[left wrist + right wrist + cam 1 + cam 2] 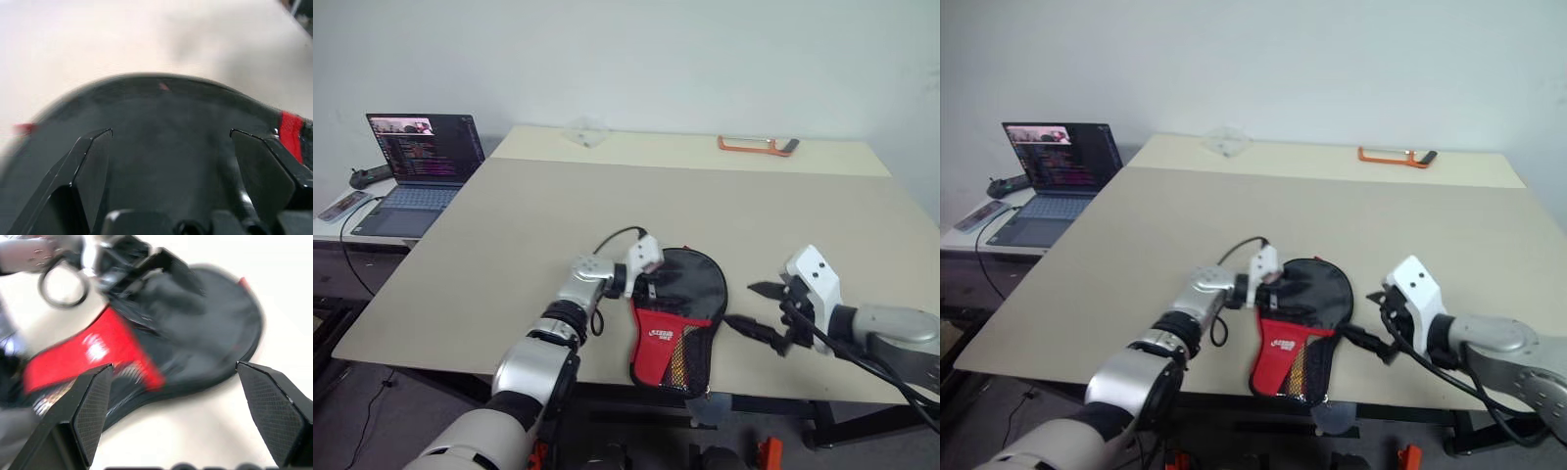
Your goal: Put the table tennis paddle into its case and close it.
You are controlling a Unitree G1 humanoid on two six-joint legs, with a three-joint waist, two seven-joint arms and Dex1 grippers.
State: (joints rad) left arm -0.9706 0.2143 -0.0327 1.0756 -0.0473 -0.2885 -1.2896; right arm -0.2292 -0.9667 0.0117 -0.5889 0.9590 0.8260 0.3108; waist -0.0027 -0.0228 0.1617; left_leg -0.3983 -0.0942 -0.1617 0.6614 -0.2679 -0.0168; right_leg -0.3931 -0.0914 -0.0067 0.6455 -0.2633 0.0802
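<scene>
pale wall is seen behind a wide beige table (558,225), with a laptop (416,166) on a lower side desk at the left and an orange-framed tool (756,146) lying near the far edge. the case (675,313) is laid flat at the near edge of the table, its round black end pointing away and its narrow end overhanging slightly toward the robot; a red mesh panel with a small logo is shown on top. the paddle itself cannot be made out as a separate thing; it is judged to be inside the case already, though a striped strip glimpsed at the narrow end may be its handle.

the left claw (651,284) is held over the left rim of the round end, its fingers spread wide, and nothing is pinched between them; whether the fabric is touched cannot be told. the right claw (766,311) is held just to the right of the case, apart from it, with its fingers (93,406) also spread and empty, pointed toward the case edge.

the insertion step is judged to be done or nearly so. the closing is judged to be left: whether the zipper is shut cannot be told, and the zipper pull cannot be found in these views.
</scene>
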